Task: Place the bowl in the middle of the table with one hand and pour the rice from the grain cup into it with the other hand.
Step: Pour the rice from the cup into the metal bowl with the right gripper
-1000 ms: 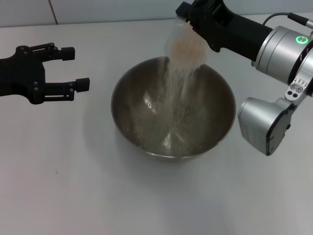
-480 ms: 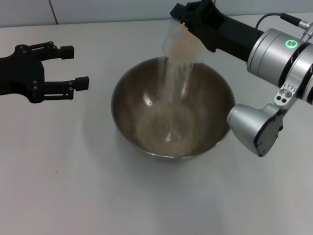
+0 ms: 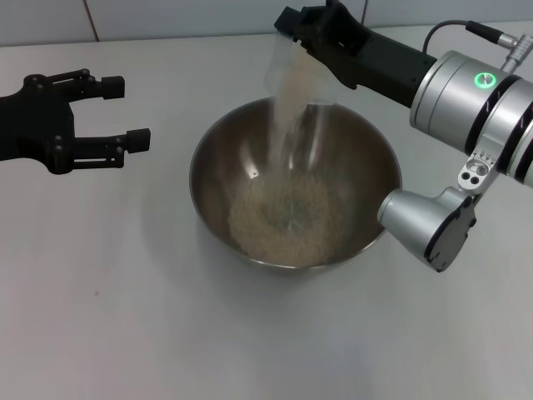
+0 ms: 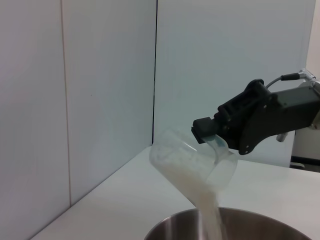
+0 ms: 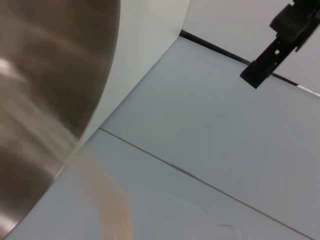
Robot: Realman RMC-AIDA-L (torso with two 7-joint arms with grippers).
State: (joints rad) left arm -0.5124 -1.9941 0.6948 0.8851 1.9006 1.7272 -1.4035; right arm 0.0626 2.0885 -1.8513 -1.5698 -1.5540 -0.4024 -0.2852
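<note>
The steel bowl (image 3: 366,179) stands on the white table (image 3: 125,317) near its middle. My right gripper (image 3: 301,42) is shut on the clear grain cup (image 3: 293,73), tilted steeply above the bowl's far rim. Rice (image 3: 287,218) streams from the cup's lip and lies in a pile in the bowl's bottom. My left gripper (image 3: 127,112) is open and empty, hovering left of the bowl, apart from it. The left wrist view shows the tilted cup (image 4: 192,165), the right gripper (image 4: 220,135), the falling rice (image 4: 210,215) and the bowl's rim (image 4: 170,231). The right wrist view shows the bowl's wall (image 5: 45,75).
The right arm's silver elbow (image 3: 429,225) hangs close to the bowl's right rim. A pale wall runs along the table's far edge (image 3: 166,17). Bare tabletop lies in front of the bowl.
The right gripper has shifted left and tipped the cup further. The rice pile in the bowl has grown. The right elbow has swung closer to the bowl. The left gripper has stayed put.
</note>
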